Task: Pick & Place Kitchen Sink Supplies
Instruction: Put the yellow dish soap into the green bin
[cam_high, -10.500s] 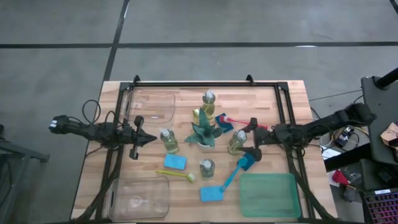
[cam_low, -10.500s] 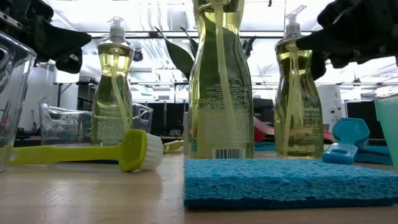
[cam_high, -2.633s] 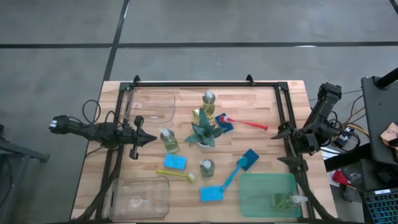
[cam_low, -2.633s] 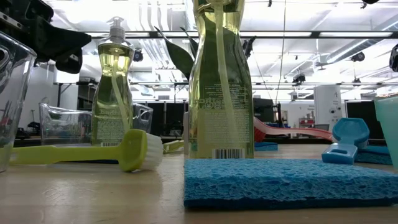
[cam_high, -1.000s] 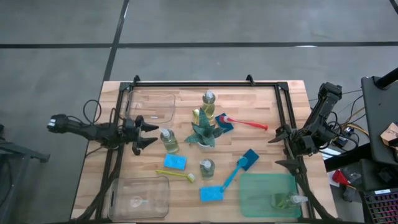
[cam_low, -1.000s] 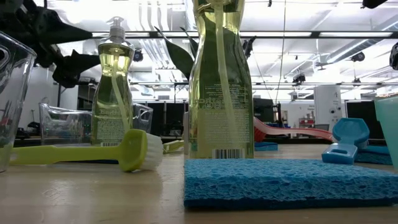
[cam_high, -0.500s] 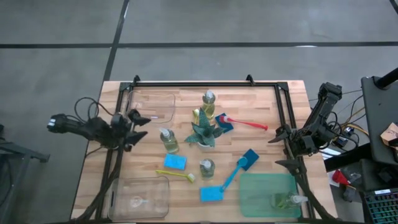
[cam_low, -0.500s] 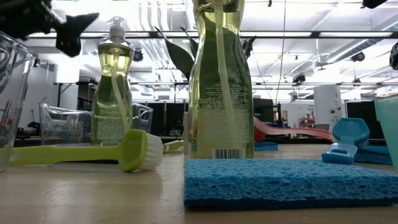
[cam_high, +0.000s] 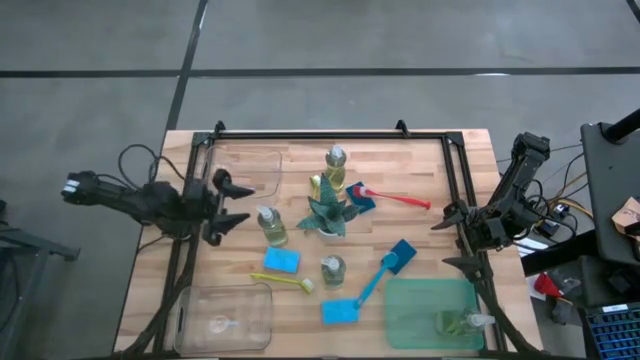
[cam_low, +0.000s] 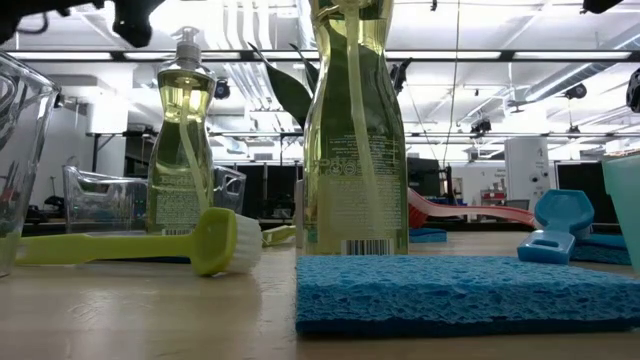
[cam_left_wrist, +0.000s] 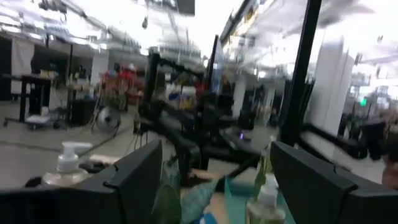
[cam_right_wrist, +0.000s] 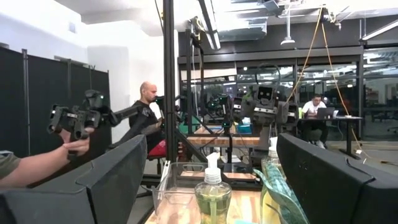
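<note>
My left gripper (cam_high: 237, 201) hovers open above the table's left side, just left of a pump bottle (cam_high: 270, 226), with nothing between its fingers (cam_left_wrist: 134, 177). My right gripper (cam_high: 447, 237) waits open at the right edge. Two more bottles stand upright, one far (cam_high: 335, 166) and one near (cam_high: 333, 270). Another lies in the green tray (cam_high: 412, 300). Blue sponges (cam_high: 282, 260) (cam_high: 340, 311) lie flat. A yellow-green brush (cam_high: 283, 281), a blue brush (cam_high: 385, 268) and a red brush (cam_high: 395, 198) lie on the wood.
A spiky green plant (cam_high: 328, 213) stands mid-table among the bottles. Clear bins sit at the far left (cam_high: 240, 170) and near left (cam_high: 222, 318). A black frame (cam_high: 330, 133) runs along the table's far edge and sides. A person's hand (cam_right_wrist: 74, 146) shows beyond the table.
My left gripper has risen higher above the table and tipped, going up toward the top of the low view, and it has shifted slightly toward the far edge. It has opened. One bottle has moved into the green tray; the other things on the table have kept their places.
</note>
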